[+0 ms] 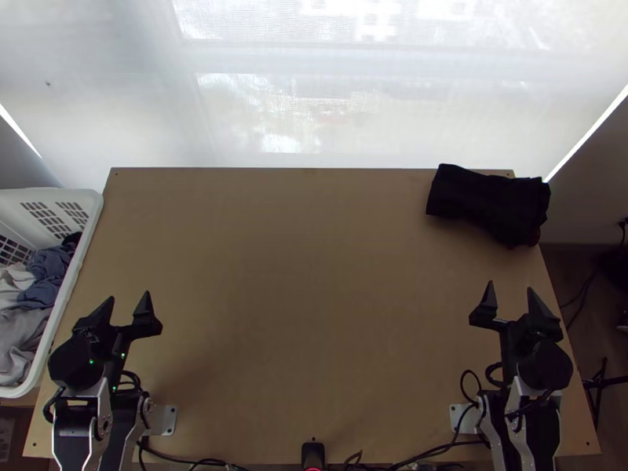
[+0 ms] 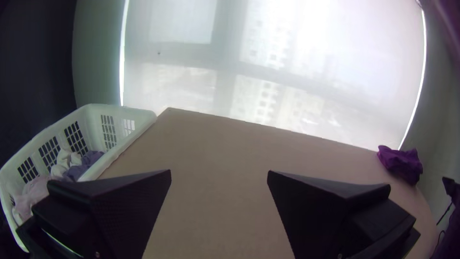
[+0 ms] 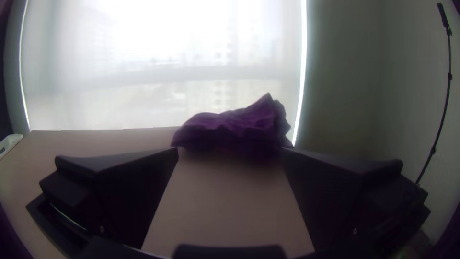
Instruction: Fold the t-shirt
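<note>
A dark cloth (image 1: 488, 202) lies bunched at the table's far right corner; whether it is a t-shirt I cannot tell. It looks purple in the left wrist view (image 2: 401, 164) and in the right wrist view, where the cloth (image 3: 235, 128) is a crumpled heap. My left gripper (image 1: 128, 301) is over the near left of the table, far from the cloth, open and holding nothing. My right gripper (image 1: 509, 289) is over the near right, nearer than the cloth and apart from it, also open and empty. The wrist views show the left gripper (image 2: 219, 173) and right gripper (image 3: 231, 149) spread wide.
A white laundry basket (image 1: 74, 290) with grey, blue and pale clothes stands along the table's left edge. The wooden table (image 1: 306, 290) stretches between the arms, with a screened window behind it. Black cables (image 1: 428, 455) run along the near edge.
</note>
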